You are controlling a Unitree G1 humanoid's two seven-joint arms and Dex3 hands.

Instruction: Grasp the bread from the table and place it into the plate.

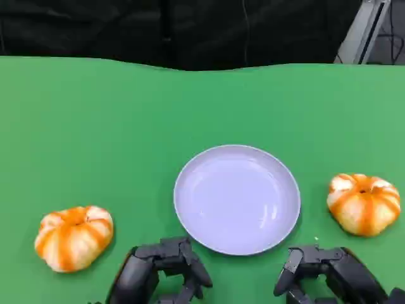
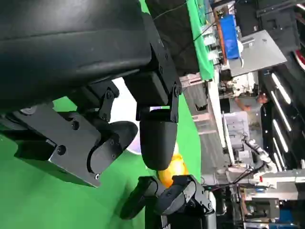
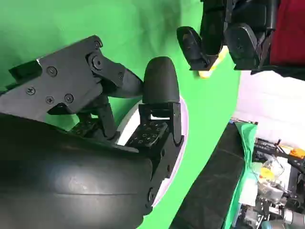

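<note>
While both empty, nearly closed left hand (image 1: 161, 272) beside bread (image 1: 74, 237), right hand (image 1: 329, 273) below another.

green table (image 1: 126, 114) | black curtain (image 1: 177, 28) behind | cluttered workbenches (image 2: 248, 119)

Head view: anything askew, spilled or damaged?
Nothing stands out. The plate sits flat and empty, one bread to its left and another bread to its right, both whole. Left hand and right hand hold nothing.

The setting is a robotics lab: a green-covered tabletop (image 1: 190, 107) backed by black curtain (image 1: 158, 28), with equipment racks (image 2: 248, 143), cabling and ceiling strip lights (image 2: 281, 124) behind.
</note>
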